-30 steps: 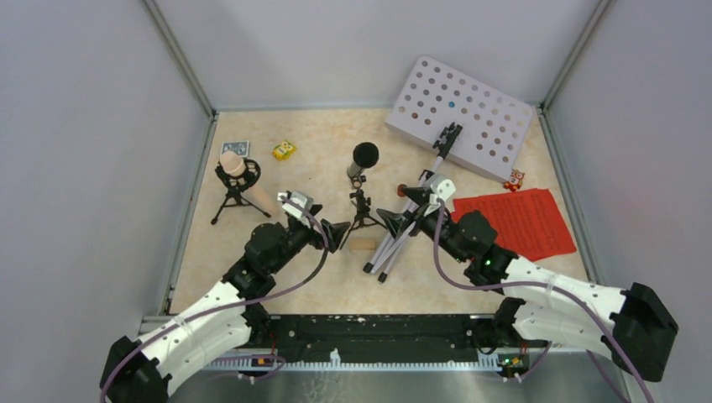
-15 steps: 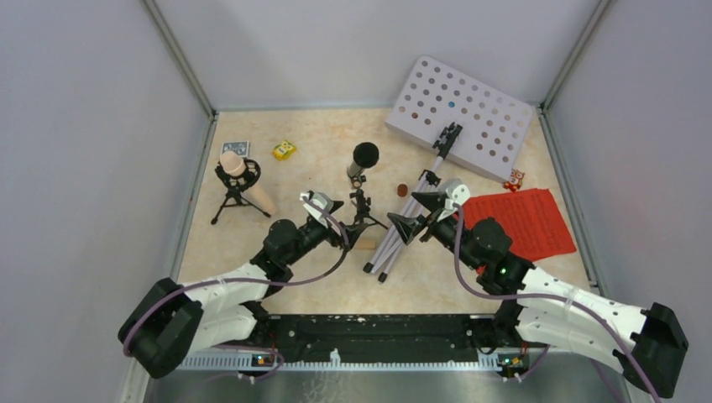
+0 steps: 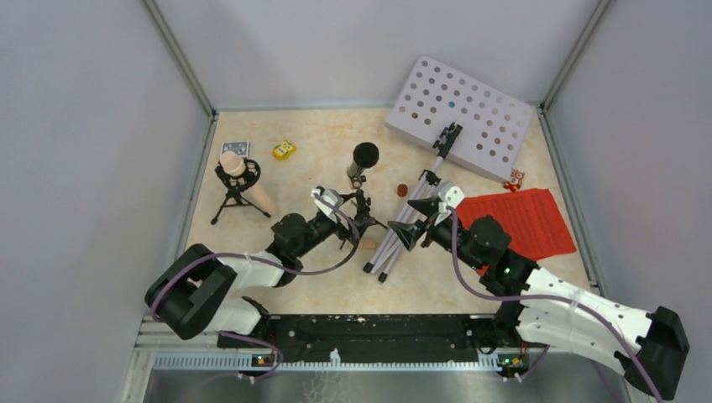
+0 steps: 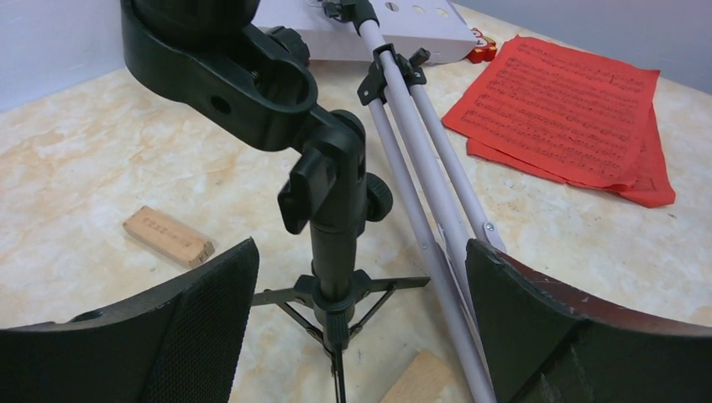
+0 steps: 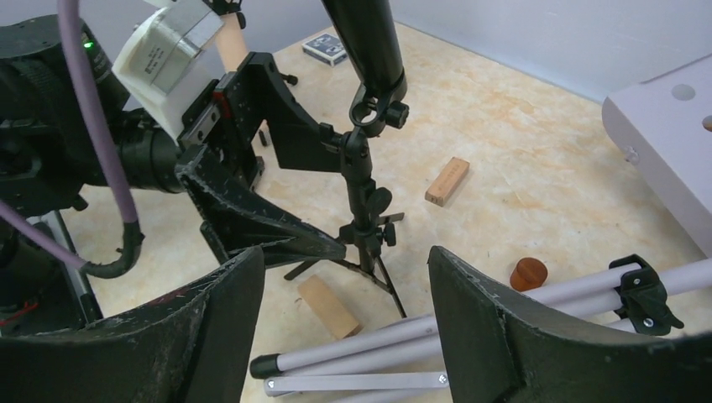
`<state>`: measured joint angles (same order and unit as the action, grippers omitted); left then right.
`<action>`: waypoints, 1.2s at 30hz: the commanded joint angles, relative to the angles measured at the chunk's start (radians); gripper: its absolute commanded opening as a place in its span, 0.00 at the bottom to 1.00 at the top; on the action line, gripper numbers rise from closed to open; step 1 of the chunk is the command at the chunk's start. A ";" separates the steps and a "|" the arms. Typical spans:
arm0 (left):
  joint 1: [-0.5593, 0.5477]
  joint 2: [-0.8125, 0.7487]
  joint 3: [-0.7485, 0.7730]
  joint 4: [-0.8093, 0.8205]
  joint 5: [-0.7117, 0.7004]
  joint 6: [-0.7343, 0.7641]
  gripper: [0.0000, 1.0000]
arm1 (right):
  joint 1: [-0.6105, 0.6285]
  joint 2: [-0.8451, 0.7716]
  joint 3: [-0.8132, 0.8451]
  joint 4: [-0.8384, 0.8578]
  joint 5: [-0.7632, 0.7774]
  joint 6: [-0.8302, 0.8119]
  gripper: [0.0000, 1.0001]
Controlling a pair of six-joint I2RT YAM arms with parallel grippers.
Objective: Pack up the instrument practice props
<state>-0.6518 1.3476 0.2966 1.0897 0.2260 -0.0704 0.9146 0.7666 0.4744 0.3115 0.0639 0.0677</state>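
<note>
**Figure. Two-arm packing task, overhead and wrist views.** All the props lie out on the table, so the task is judged to be at its start. The step in hand appears to be the approach to a first grasp.

- **Left arm.** The left gripper (image 3: 351, 220) stands wide open and empty. Its jaws are set either side of the stem of the small black tripod (image 3: 362, 208), which carries the black microphone (image 3: 365, 154). In the left wrist view the stem rises at 12 o'clock between the two fingers (image 4: 193, 319), and neither pad is seen to touch it.
- **Right arm.** The right gripper (image 3: 410, 222) also has its jaws apart and holds nothing. The silver tripod legs (image 5: 378, 341) lie flat on the table beneath it, at 6 o'clock in the right wrist view.
- **Other props.** The legs run up to the white music desk (image 3: 460, 117), at 1 o'clock on the table. The red sheet-music pages (image 3: 525, 222) lie at 3 o'clock. The beige microphone (image 3: 238, 166) stands on its own tripod at 10 o'clock, well apart from both grippers.
- **Not part of the task.** A wooden block (image 3: 367, 244) lies just beside the black tripod's feet, at their 6 o'clock.

**Next move (judged).** The left jaws should close squarely on the stem, below the clamp knob. The stand looks top-heavy under the microphone, so a glancing contact could tip it toward the silver legs at its 3 o'clock.
</note>
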 commanded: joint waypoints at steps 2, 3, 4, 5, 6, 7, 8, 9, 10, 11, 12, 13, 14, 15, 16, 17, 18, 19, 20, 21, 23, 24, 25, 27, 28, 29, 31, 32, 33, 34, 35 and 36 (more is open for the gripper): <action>0.027 0.053 0.071 0.109 0.088 0.035 0.91 | 0.009 -0.015 0.068 -0.009 -0.035 -0.026 0.67; 0.030 0.063 0.079 0.109 0.101 0.039 0.89 | 0.010 -0.012 0.069 -0.005 -0.038 -0.028 0.65; 0.030 0.075 0.088 0.110 0.109 0.042 0.87 | 0.009 -0.007 0.070 0.001 -0.042 -0.029 0.64; 0.030 0.088 0.095 0.111 0.120 0.043 0.85 | 0.009 -0.002 0.075 0.006 -0.044 -0.030 0.63; 0.032 0.099 0.102 0.116 0.129 0.043 0.84 | 0.009 0.006 0.082 0.009 -0.044 -0.029 0.62; 0.032 0.107 0.106 0.124 0.134 0.041 0.84 | 0.008 0.016 0.090 0.012 -0.043 -0.029 0.61; 0.034 0.115 0.109 0.132 0.143 0.038 0.84 | 0.008 0.031 0.103 0.014 -0.045 -0.029 0.61; 0.035 0.124 0.113 0.141 0.149 0.036 0.83 | 0.009 0.043 0.109 0.016 -0.044 -0.029 0.61; 0.036 0.131 0.118 0.143 0.152 0.035 0.82 | 0.009 0.053 0.119 0.021 -0.043 -0.031 0.61; 0.038 0.138 0.125 0.143 0.157 0.035 0.80 | 0.009 0.065 0.127 0.025 -0.040 -0.031 0.60; 0.040 0.145 0.132 0.139 0.165 0.035 0.76 | 0.009 0.073 0.132 0.029 -0.038 -0.031 0.60; 0.041 0.152 0.139 0.134 0.172 0.036 0.71 | 0.009 0.083 0.138 0.035 -0.038 -0.032 0.59; 0.043 0.156 0.145 0.130 0.179 0.038 0.66 | 0.008 0.089 0.143 0.041 -0.038 -0.032 0.58; 0.046 0.158 0.151 0.123 0.186 0.037 0.60 | 0.009 0.098 0.146 0.046 -0.040 -0.032 0.57; 0.047 0.158 0.156 0.112 0.192 0.037 0.55 | 0.009 0.105 0.150 0.053 -0.042 -0.032 0.56; 0.049 0.157 0.162 0.098 0.195 0.037 0.51 | 0.009 0.112 0.152 0.060 -0.042 -0.032 0.55; 0.049 0.157 0.167 0.081 0.199 0.039 0.49 | 0.009 0.119 0.155 0.067 -0.042 -0.032 0.55; 0.049 0.157 0.171 0.066 0.202 0.042 0.46 | 0.009 0.126 0.156 0.078 -0.043 -0.032 0.55; 0.049 0.158 0.172 0.060 0.208 0.043 0.44 | 0.009 0.133 0.157 0.097 -0.045 -0.031 0.54; 0.049 0.156 0.171 0.058 0.213 0.043 0.39 | 0.010 0.142 0.155 0.112 -0.049 -0.030 0.54; 0.050 0.158 0.170 0.056 0.226 0.041 0.29 | 0.009 0.170 0.155 0.141 -0.059 -0.036 0.57; 0.051 0.157 0.169 0.053 0.236 0.041 0.23 | 0.009 0.186 0.154 0.159 -0.059 -0.045 0.61; 0.051 0.159 0.170 0.050 0.247 0.041 0.17 | 0.009 0.202 0.148 0.189 -0.060 -0.059 0.65; 0.050 0.162 0.171 0.043 0.267 0.041 0.05 | 0.009 0.240 0.132 0.274 -0.043 -0.097 0.68; 0.051 0.165 0.171 0.036 0.278 0.041 0.00 | 0.009 0.263 0.124 0.326 -0.026 -0.108 0.70; 0.051 0.167 0.171 0.030 0.289 0.042 0.00 | 0.008 0.290 0.118 0.377 -0.011 -0.121 0.70; 0.050 0.169 0.170 0.022 0.308 0.047 0.00 | 0.010 0.346 0.118 0.479 0.022 -0.137 0.70; 0.050 0.168 0.167 0.020 0.316 0.048 0.00 | 0.009 0.376 0.121 0.519 0.037 -0.138 0.70; 0.051 0.165 0.163 0.018 0.322 0.050 0.00 | 0.009 0.405 0.125 0.561 0.046 -0.133 0.70; 0.051 0.162 0.160 0.015 0.323 0.050 0.00 | 0.008 0.435 0.129 0.602 0.049 -0.129 0.70; 0.051 0.158 0.157 0.013 0.324 0.050 0.00 | 0.010 0.462 0.132 0.646 0.047 -0.125 0.70; 0.051 0.155 0.154 0.011 0.323 0.051 0.00 | 0.009 0.492 0.135 0.688 0.045 -0.123 0.70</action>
<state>-0.6025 1.5017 0.4454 1.1362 0.4927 -0.0231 0.9146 1.1759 0.5777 0.7368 0.0788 -0.0418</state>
